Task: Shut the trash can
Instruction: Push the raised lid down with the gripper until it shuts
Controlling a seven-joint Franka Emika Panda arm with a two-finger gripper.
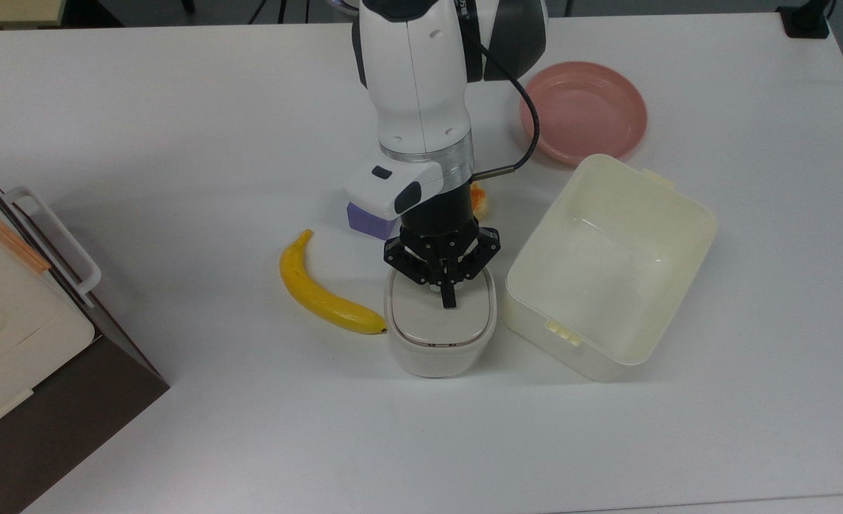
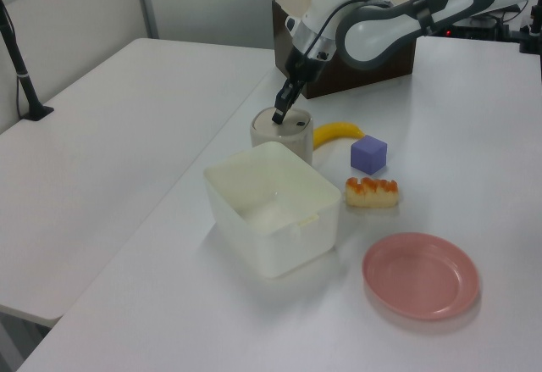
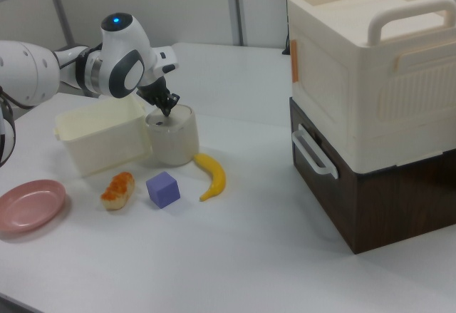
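Gripper (image 1: pixel 450 300) fingers are pinched together on nothing, their tip pressing down on the beige lid of the trash can (image 1: pixel 441 350) directly beneath. To the top view's left of the gripper lies a banana (image 1: pixel 319 294); to the top view's right sits a lidless tub (image 1: pixel 667 285). The lid looks flat and seated, so closing seems essentially done; only lifting away appears left.

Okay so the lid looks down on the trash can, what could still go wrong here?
The gripper presses its shut fingers on the lid of the trash can, well back from its front edge, so the front may not latch fully. Pushing harder could slide the light can into the banana or the pale-yellow tub, both close beside it.
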